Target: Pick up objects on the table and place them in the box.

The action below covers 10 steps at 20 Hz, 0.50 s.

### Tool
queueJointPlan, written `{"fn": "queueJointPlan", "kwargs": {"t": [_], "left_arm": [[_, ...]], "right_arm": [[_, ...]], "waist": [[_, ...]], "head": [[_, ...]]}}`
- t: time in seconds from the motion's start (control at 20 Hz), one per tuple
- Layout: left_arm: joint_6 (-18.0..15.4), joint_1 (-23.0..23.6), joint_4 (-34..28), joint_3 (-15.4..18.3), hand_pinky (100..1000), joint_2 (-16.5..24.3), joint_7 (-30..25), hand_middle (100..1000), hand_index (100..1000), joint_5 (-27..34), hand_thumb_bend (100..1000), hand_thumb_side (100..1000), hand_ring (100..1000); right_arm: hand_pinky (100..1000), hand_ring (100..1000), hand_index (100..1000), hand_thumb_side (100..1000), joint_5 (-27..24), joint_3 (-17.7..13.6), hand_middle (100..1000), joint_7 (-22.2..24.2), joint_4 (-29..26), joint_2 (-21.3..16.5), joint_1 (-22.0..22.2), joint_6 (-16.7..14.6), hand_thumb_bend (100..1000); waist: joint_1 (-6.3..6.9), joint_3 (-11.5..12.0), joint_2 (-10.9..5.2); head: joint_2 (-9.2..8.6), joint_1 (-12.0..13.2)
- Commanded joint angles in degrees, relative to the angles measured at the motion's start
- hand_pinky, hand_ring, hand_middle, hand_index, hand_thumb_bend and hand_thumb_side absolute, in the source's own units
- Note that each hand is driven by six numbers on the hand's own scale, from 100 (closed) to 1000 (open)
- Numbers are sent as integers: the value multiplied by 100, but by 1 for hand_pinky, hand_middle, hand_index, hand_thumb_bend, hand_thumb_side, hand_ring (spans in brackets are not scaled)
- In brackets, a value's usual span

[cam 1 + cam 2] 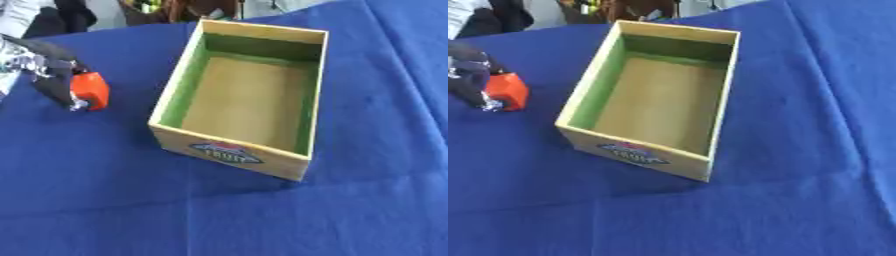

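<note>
The orange object (90, 90) is sitting in the grasp of the left hand (52, 75), whose dark fingers (63, 85) are curling round its near side at the left edge of both eye views; whether it is lifting off the blue tablecloth (219, 215) or resting on it I cannot tell. Just beyond the hand, toward the robot's right, the wooden box (175, 80) is standing open with a fruit label (225, 151) on its near wall and nothing showing inside. Judging from this, the task is only beginning: one object gripped, none delivered. The right hand is showing nowhere
</note>
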Motion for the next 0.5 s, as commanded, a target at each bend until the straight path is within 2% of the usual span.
{"fn": "queueJointPlan", "kwargs": {"t": [0.05, 0.2, 0.3, 0.35, 0.5], "left_arm": [[36, -50, -3, 81, 390, 113, 158, 593, 814, 68, 273, 559, 532], [66, -30, 31, 72, 359, 95, 302, 543, 731, 130, 241, 565, 504], [102, -31, 36, 82, 344, 92, 405, 530, 707, 143, 210, 564, 494], [122, -36, 30, 90, 319, 91, 464, 512, 679, 147, 159, 562, 479], [227, -58, -54, 131, 260, 103, 709, 463, 620, 109, 100, 569, 441]], "right_arm": [[817, 767, 755, 633, -19, -94, 727, -43, -84, -74, -45, 21, 100], [818, 767, 755, 631, -12, -106, 727, -66, -84, -74, -32, 43, 100], [818, 767, 755, 631, -16, -108, 726, -78, -84, -73, -32, 48, 100], [818, 767, 754, 631, -20, -106, 726, -80, -84, -71, -31, 49, 100], [818, 767, 754, 630, -35, -97, 726, -71, -84, -60, -26, 47, 100]], "waist": [[-48, -14, -114], [-53, -27, -118], [-54, -28, -128], [-54, -26, -136], [-56, -6, -182]], "head": [[-93, 13], [-84, 14], [-69, 14], [-60, 10], [-17, -12]]}}
